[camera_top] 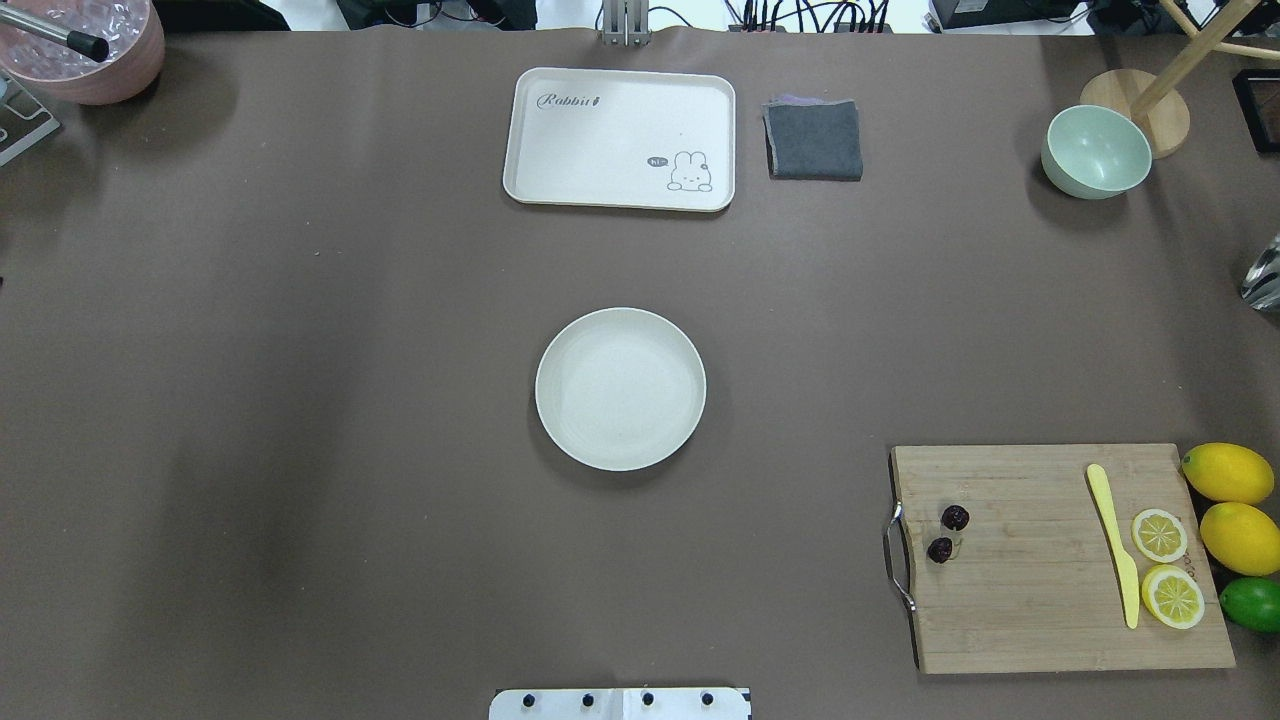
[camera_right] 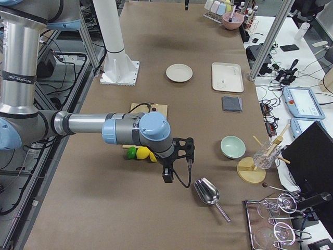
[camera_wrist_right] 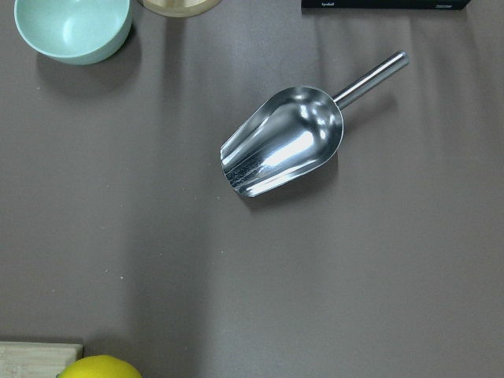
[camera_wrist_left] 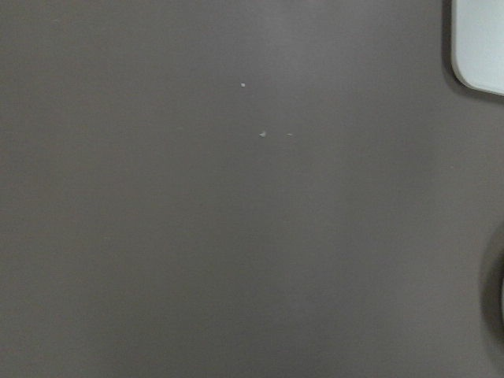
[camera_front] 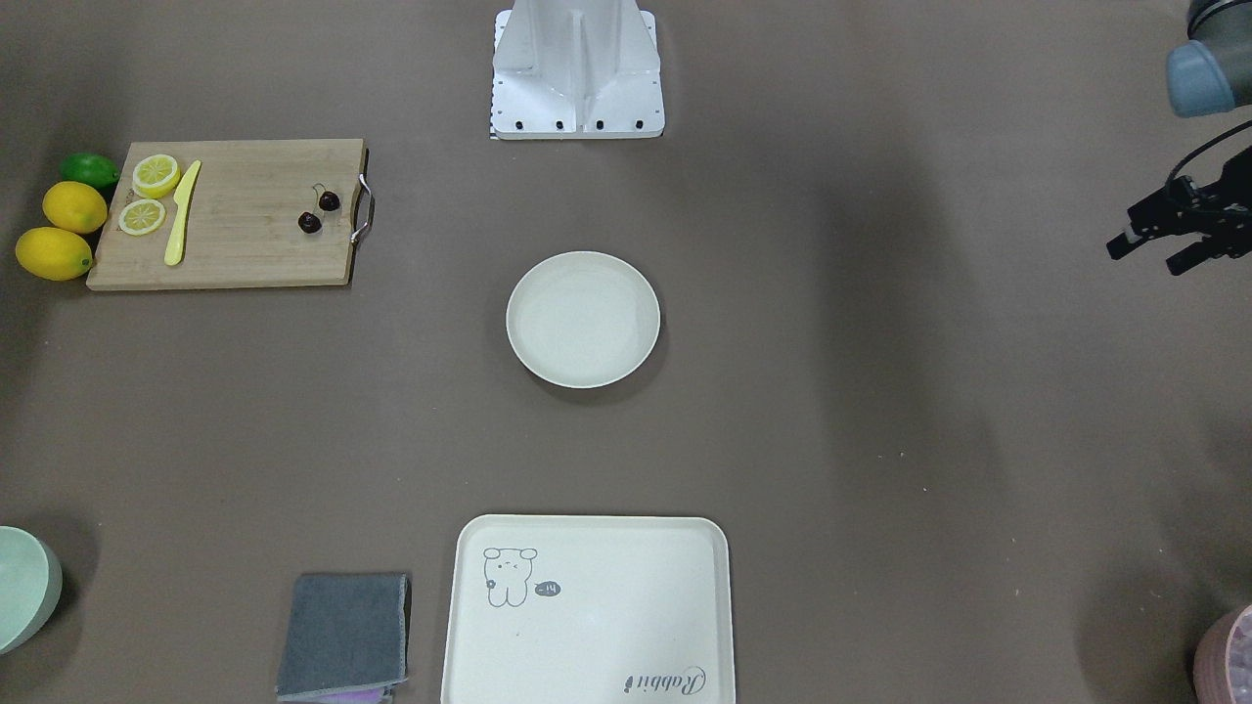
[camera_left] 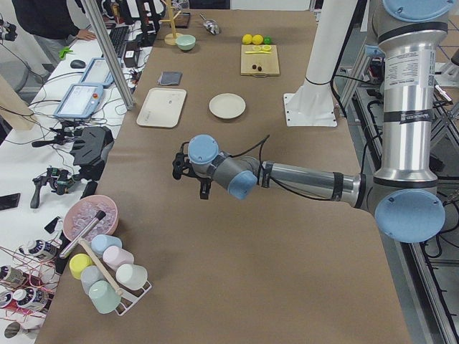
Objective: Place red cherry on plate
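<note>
The red cherry (camera_front: 309, 223) is a pair of tiny dark maroon fruits joined by thin stems. The red cherry (camera_top: 940, 549) lies on a wooden cutting board (camera_top: 1040, 600), near its metal handle. The plate (camera_front: 583, 320) is round and off-white, and the plate (camera_top: 620, 388) sits bare at the table's middle. My left gripper (camera_front: 1164, 249) hovers open and holds nothing, far from both, at the table's left end. My right gripper (camera_right: 178, 159) hangs above the table beyond the board, near a metal scoop (camera_wrist_right: 283, 142); it is open.
Two lemons (camera_top: 1228, 472), a lime (camera_top: 1252, 603), lemon slices (camera_top: 1160, 535) and a yellow knife (camera_top: 1115, 545) are on or beside the board. A cream tray (camera_top: 620, 120), a grey cloth (camera_top: 814, 140), a green bowl (camera_top: 1096, 151) and a pink bowl (camera_top: 90, 50) line the far side.
</note>
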Tool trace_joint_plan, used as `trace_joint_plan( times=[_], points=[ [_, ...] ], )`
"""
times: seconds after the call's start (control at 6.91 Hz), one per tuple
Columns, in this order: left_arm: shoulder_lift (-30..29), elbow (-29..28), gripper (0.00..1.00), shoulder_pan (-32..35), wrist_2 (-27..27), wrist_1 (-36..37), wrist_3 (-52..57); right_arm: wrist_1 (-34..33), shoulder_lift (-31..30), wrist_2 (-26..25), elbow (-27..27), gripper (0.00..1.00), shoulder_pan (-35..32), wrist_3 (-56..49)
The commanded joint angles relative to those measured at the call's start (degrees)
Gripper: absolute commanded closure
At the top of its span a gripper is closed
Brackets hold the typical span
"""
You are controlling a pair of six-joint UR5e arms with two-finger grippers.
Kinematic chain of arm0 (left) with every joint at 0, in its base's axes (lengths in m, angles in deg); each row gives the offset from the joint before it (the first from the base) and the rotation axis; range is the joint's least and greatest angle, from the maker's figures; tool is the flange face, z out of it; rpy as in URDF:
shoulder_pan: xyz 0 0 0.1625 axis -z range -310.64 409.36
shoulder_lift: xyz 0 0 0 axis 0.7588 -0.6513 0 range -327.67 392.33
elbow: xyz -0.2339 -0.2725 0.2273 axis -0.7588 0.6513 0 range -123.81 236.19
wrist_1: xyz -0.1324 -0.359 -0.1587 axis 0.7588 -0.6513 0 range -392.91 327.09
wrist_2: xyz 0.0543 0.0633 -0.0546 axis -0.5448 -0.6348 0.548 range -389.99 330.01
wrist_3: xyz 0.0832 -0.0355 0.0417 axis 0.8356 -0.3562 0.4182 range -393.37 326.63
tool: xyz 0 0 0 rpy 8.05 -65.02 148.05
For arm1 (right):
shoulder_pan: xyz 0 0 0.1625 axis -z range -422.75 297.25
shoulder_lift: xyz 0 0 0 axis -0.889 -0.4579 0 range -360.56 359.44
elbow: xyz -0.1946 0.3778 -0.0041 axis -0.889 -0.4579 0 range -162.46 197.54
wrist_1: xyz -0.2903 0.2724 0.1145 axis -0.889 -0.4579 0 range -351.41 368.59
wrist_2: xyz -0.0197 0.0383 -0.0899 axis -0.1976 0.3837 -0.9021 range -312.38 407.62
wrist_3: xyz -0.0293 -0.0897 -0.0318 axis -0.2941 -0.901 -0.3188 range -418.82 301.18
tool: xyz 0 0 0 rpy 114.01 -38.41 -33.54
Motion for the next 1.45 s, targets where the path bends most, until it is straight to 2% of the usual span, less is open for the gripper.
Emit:
trace_joint_plan(
  times=[0.0, 0.14, 0.29, 0.87, 1.01, 1.16, 1.3],
  points=[
    [-0.55, -0.36, 0.02, 12.98, -6.98, 21.59, 23.58, -0.04, -0.22, 0.10, 0.11, 0.00, -0.05, -0.01],
    [-4.05, -0.26, 0.02, 15.65, -15.05, 25.36, 25.94, -0.21, -0.22, 0.18, 0.11, 0.00, -0.05, -0.01],
    [-4.17, -0.44, 0.02, 16.03, -16.26, 25.57, 25.87, -0.21, -0.56, 0.18, 0.11, 0.00, -0.05, -0.01],
    [-4.35, -1.23, 0.02, 15.85, -16.28, 25.48, 25.17, 0.23, -4.00, 0.72, 3.36, 0.00, 0.90, -0.09],
    [-4.43, -1.23, 0.02, 15.85, -16.19, 25.48, 24.99, 0.23, -3.82, 0.36, 4.23, 0.00, 3.27, 0.08],
    [-4.43, -0.97, 0.02, 15.85, -16.10, 25.48, 24.99, 0.23, -3.73, -0.77, 6.59, 0.01, 6.86, 3.91],
    [-4.43, -0.88, 0.02, 15.85, -16.01, 25.48, 24.99, 0.23, -3.73, -4.09, 10.27, 0.01, 12.20, 11.34]
  ],
)
